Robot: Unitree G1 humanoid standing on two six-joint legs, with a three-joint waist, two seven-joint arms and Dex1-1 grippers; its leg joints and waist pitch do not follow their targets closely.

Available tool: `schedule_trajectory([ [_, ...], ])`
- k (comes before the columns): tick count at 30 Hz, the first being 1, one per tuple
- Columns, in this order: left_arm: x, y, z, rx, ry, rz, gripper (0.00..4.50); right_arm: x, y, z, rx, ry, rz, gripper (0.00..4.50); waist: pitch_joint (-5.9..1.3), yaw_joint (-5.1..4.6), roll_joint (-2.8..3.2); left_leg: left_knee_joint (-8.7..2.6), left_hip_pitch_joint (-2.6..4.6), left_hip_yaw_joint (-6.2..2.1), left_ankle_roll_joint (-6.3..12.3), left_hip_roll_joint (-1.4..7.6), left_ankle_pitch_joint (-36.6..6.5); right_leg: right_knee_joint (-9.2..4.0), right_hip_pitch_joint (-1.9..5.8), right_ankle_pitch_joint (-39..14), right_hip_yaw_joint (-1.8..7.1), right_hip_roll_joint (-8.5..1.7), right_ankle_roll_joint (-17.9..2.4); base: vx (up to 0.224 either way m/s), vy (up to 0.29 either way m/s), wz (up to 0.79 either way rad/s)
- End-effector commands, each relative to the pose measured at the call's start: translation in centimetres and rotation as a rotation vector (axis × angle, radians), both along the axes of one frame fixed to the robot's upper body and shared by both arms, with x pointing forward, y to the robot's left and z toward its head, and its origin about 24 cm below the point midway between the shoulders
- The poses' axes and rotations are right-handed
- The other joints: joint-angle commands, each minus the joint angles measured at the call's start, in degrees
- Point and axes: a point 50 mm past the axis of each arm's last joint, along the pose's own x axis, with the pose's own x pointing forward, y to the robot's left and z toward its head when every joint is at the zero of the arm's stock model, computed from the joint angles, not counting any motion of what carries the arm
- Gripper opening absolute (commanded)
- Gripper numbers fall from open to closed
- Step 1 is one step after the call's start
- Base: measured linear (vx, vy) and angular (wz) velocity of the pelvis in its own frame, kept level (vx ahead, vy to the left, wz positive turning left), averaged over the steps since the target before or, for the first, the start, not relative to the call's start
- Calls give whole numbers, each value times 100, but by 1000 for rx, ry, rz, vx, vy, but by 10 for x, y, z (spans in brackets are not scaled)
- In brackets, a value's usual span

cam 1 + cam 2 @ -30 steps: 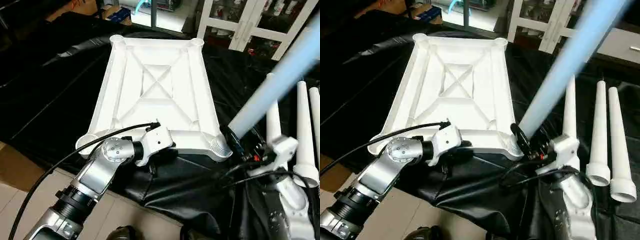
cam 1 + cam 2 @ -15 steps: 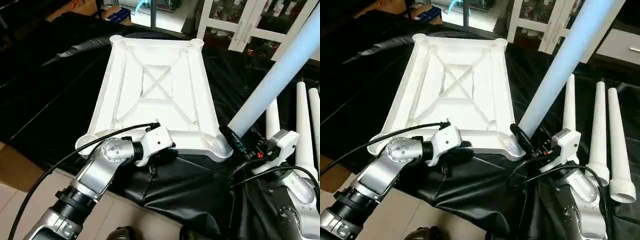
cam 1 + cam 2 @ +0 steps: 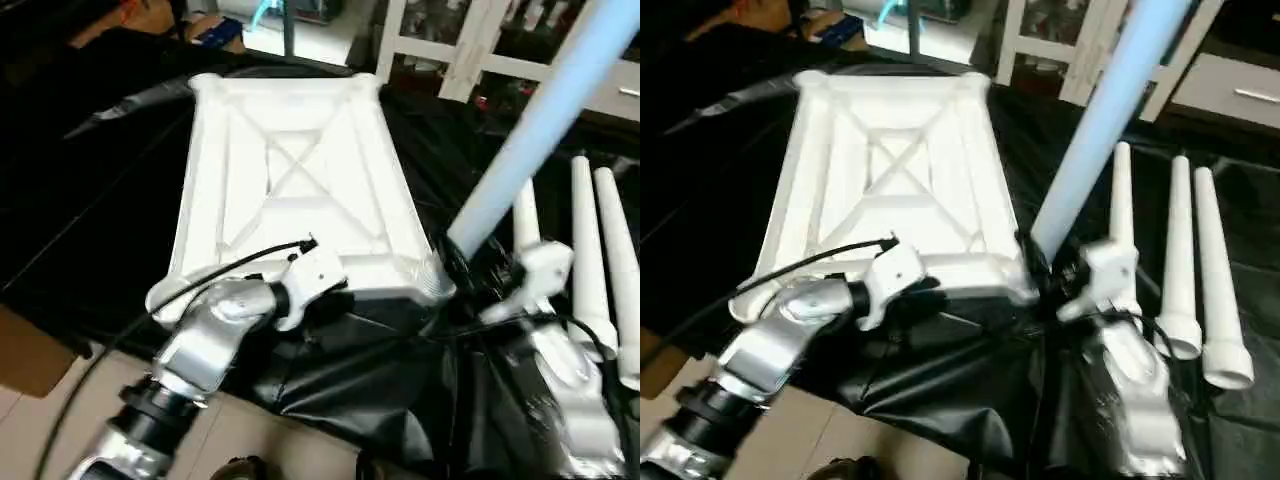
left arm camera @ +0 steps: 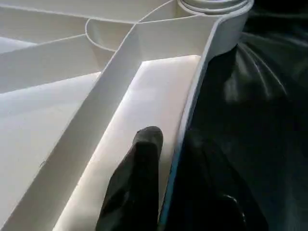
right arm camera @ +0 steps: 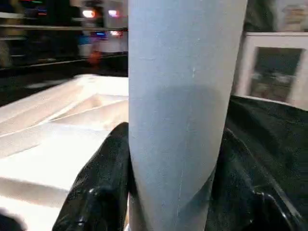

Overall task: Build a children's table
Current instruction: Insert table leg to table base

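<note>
Tabletop point(image 3: 290, 190) sits ribs-up, centre frame. Our left gripper point(image 4: 168, 159) pinches its near rim to steady it; our right gripper point(image 5: 168, 159) clamps the leg point(image 3: 530, 130) tilted over the lower-right socket point(image 3: 425, 275).

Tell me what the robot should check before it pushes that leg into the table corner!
1. Left claw pinching the tabletop edge: ok, one finger on each side of the rim.
2. Right claw holding the leg: ok, fingers on both sides.
3. Leg's bottom end at the near right corner socket: ok.
4. Leg standing straight over the socket: not ok, it leans.
5. Leg seated in the socket: cannot tell.
6. Three spare legs waiting on the black cloth: ok.
</note>
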Motion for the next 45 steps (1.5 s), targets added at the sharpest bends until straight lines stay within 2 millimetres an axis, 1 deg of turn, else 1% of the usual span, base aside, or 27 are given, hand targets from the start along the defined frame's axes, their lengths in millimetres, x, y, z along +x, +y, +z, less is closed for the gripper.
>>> schedule_trajectory([
  [1,1,17,-18,44,75,172,59,-9,-11,-61,-23,335,-127,181,-136,4,73,-578,68,-337,-337,408,-2677,-416,-2,-2592,198,-376,-793,0,0,0],
  [2,2,12,-20,36,89,226,59,-1,-5,-62,-22,342,-151,181,-135,-28,69,-572,77,-327,-336,409,-2674,-412,-16,-2613,204,-372,-786,0,0,0],
  [3,3,6,-21,28,107,275,59,9,3,-63,-9,357,-183,181,-132,-91,62,-580,41,-352,-348,401,-2691,-399,15,-2716,184,-382,-799,0,0,0],
  [4,4,3,-21,24,118,303,59,15,8,-63,-1,368,-204,181,-130,-99,74,-574,9,-384,-350,381,-2699,-396,29,-2801,167,-389,-770,0,0,0],
  [5,5,-1,-20,16,123,342,59,21,13,-63,1,382,-226,181,-136,-151,65,-560,34,-402,-348,356,-2812,-433,2,-3003,159,-370,-655,0,0,0],
  [6,9,-6,-18,0,118,383,59,27,18,-64,1,397,-253,181,-153,-148,44,-541,63,-397,-326,350,-2805,-452,-15,-2974,174,-371,-628,0,0,0],
  [7,14,-11,-14,-25,106,439,59,34,23,-64,-7,414,-285,181,-152,-175,53,-538,48,-413,-286,326,-2778,-440,-16,-2852,166,-345,-630,0,0,0],
  [8,17,-13,-12,-41,99,466,59,37,25,-64,-12,419,-296,181,-148,-188,35,-538,47,-403,-267,329,-2774,-454,-19,-2831,165,-344,-644,0,0,0],
  [10,25,-23,-4,-103,74,549,59,48,34,-62,-10,430,-347,181,-179,-167,33,-511,45,-399,-217,307,-2651,-444,-10,-2625,160,-336,-662,0,0,0],
  [11,28,-28,-2,-130,67,581,59,54,39,-60,-8,435,-361,181,-179,-171,6,-506,38,-379,-155,304,-2554,-431,-16,-2439,166,-320,-699,0,0,0],
  [13,32,-35,2,-182,66,650,59,64,46,-55,-10,434,-403,181,-204,-189,18,-495,20,-377,-130,289,-2423,-406,27,-2200,147,-318,-802,0,0,0],
  [15,33,-41,3,-208,71,695,59,74,54,-49,15,445,-430,181,-238,-176,36,-473,-13,-353,-32,297,-2112,-357,61,-1589,147,-314,-916,0,0,0],
  [16,33,-42,3,-219,74,713,59,78,57,-46,20,445,-436,181,-232,-185,34,-484,-34,-356,5,296,-2114,-347,68,-1590,139,-319,-941,0,0,0],
  [17,34,-44,3,-231,81,728,59,81,61,-43,32,447,-442,181,-234,-212,15,-487,-89,-371,71,280,-2136,-356,109,-1801,115,-337,-903,0,0,0],
  [18,34,-46,4,-236,74,738,59,85,67,-38,25,434,-427,181,-239,-221,-14,-474,-73,-364,117,280,-2116,-373,78,-1896,120,-337,-872,0,0,0],
  [20,33,-47,5,-235,71,732,59,88,72,-33,26,415,-414,181,-251,-217,10,-463,-51,-354,168,289,-2012,-369,63,-1798,125,-331,-882,0,0,0],
  [22,32,-46,6,-228,66,719,59,91,76,-28,39,391,-390,181,-258,-232,-31,-452,-44,-333,235,296,-1934,-361,53,-1658,124,-318,-956,0,0,0],
  [23,33,-45,5,-225,66,716,59,92,76,-27,49,389,-382,181,-255,-231,-9,-446,-31,-323,267,297,-1916,-360,44,-1638,126,-321,-993,0,0,0],
  [25,34,-41,6,-224,64,716,59,94,77,-24,50,367,-348,181,-252,-231,-22,-446,-38,-316,311,300,-1858,-354,49,-1560,122,-313,-1024,0,0,0],
  [27,35,-39,6,-218,58,705,59,97,77,-20,37,342,-312,181,-253,-240,-4,-441,-37,-311,367,307,-1796,-338,56,-1446,118,-314,-1104,0,0,0],
  [32,32,-36,5,-205,49,656,59,102,77,-8,-12,284,-232,181,-247,-245,-9,-440,-34,-307,383,312,-1847,-350,55,-1601,119,-315,-1128,0,0,0],
  [35,31,-35,4,-204,53,638,59,102,77,-7,-15,286,-207,181,-247,-243,-6,-432,-51,-301,444,310,-1728,-338,65,-1478,119,-322,-1189,0,0,0],
  [37,31,-35,5,-203,51,626,59,102,76,-8,-10,289,-202,181,-247,-242,-12,-425,-46,-297,475,306,-1738,-351,58,-1608,122,-331,-1179,0,0,0],
  [42,29,-30,6,-184,26,496,57,102,74,-10,4,339,-88,181,-274,-236,-26,-413,-82,-302,632,309,-1532,-313,82,-1421,116,-322,-1242,0,0,0],
  [43,26,-26,6,-166,25,444,57,101,73,-10,-3,354,-38,181,-260,-240,-42,-416,-87,-296,650,313,-1516,-319,71,-1434,114,-327,-1257,0,0,0],
  [44,24,-24,6,-154,27,410,56,100,71,-10,-8,362,-8,181,-270,-217,-28,-409,-88,-302,677,317,-1430,-303,86,-1398,115,-326,-1270,0,0,0],
  [45,19,-17,6,-134,24,296,56,96,65,-11,-38,380,79,181,-266,-221,-28,-400,-78,-289,680,331,-1342,-302,71,-1339,117,-337,-1340,0,0,0],
])
